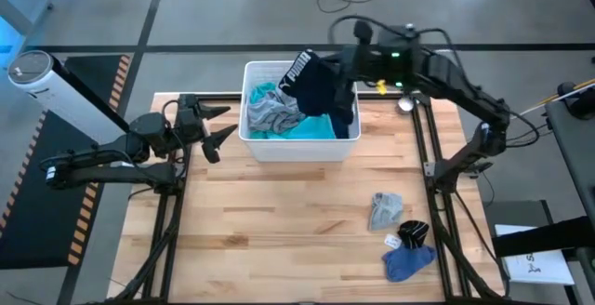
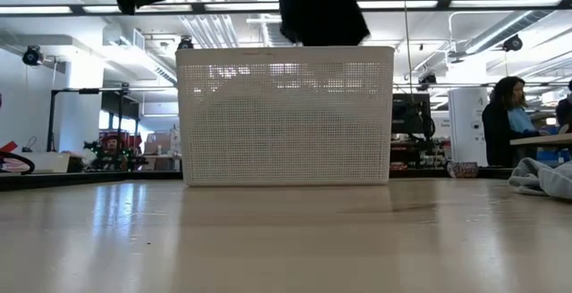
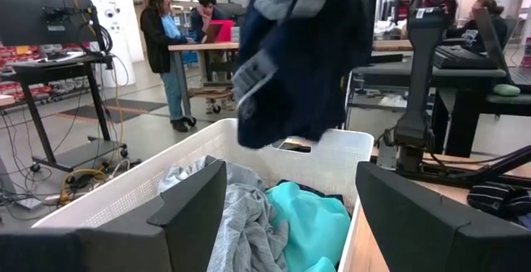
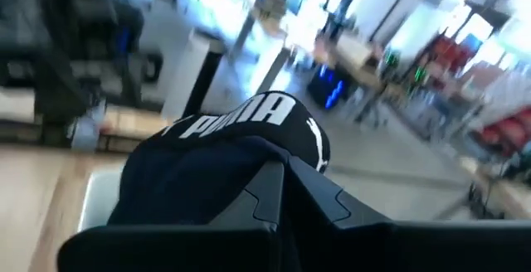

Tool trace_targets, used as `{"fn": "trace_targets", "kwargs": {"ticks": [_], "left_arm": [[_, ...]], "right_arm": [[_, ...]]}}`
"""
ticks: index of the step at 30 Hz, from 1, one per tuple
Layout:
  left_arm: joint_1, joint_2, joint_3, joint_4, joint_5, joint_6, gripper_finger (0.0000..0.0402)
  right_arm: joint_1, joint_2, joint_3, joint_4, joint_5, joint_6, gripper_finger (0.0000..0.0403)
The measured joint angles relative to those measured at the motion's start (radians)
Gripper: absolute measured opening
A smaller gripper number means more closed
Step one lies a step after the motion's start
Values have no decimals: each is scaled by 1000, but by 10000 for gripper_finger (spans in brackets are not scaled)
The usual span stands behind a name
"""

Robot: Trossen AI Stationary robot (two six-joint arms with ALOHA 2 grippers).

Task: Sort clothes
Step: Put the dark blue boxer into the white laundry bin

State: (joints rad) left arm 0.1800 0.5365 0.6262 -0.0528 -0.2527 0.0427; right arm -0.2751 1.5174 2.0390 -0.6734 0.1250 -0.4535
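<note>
A: Right hand [image 1: 339,63] position and state?

B: Over the far right part of the white bin [image 1: 253,142], fingers clamped on the navy-black garment with white lettering [image 1: 316,86]. The garment hangs above the bin; in the low view its dark bulk shows over the bin's rim.

A: Left hand [image 1: 218,126]?

B: Just left of the bin, above the worktop [image 1: 279,212], fingers spread wide, holding nothing.

A: Bin contents?

B: A grey garment [image 1: 270,108] on the left side and a teal garment [image 1: 311,128] beneath and right of it.

A: Anything already out?

B: 3 pieces on the near right of the worktop, well apart from the bin: a grey piece [image 1: 385,209], a dark striped item [image 1: 414,232] nearer, and a blue piece [image 1: 409,261] nearest, the last 2 touching.

A: Background?

B: People at desks beyond the worktop.
</note>
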Motion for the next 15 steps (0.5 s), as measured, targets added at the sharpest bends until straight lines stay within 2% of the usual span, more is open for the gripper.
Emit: {"fn": "trace_targets", "kwargs": {"ticks": [15], "left_arm": [[0, 2, 0, 0, 0, 0, 259]], "right_arm": [[-181, 228, -211, -137, -15, 59, 0]]}}
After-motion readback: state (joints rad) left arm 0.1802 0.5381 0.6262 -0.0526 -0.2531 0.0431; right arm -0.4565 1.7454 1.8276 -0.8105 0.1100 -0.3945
